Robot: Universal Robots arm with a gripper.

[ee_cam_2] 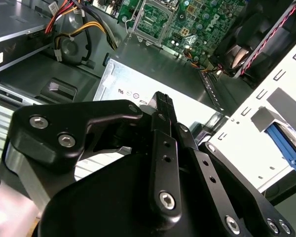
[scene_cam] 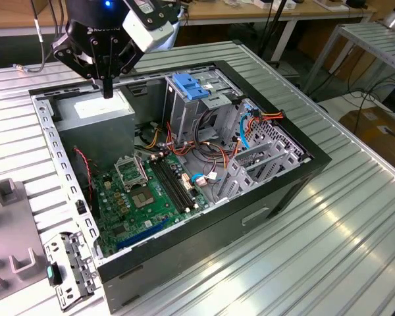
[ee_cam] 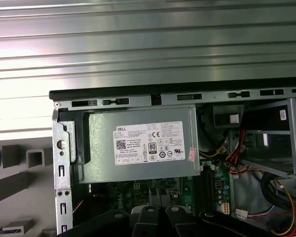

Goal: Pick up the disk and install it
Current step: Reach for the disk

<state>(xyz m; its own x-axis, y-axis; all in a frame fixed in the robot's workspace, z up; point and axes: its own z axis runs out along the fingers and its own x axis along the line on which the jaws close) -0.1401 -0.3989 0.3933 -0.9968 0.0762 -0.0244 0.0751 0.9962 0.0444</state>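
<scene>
The gripper hung just above the PSU, at the corner of the open PC case. Its fingers were pressed together w/ nothing between them, tips pointing down at the PSU's white sticker and not touching it. Beside the PSU, further into the case, stood the upright metal cage w/ a blue latch on top. The green mobo lay flat next to the PSU, w/ red and orange cables bunched between PSU and cage. The whole case sat on a ribbed metal table. Outside the case wall on the PSU's side was a pale grey fixture w/ slots. In the second wrist view a blue part lay in that fixture, well apart from the gripper. I couldn't tell whether that was the disk's rail, so I couldn't say where the disk was.
</scene>
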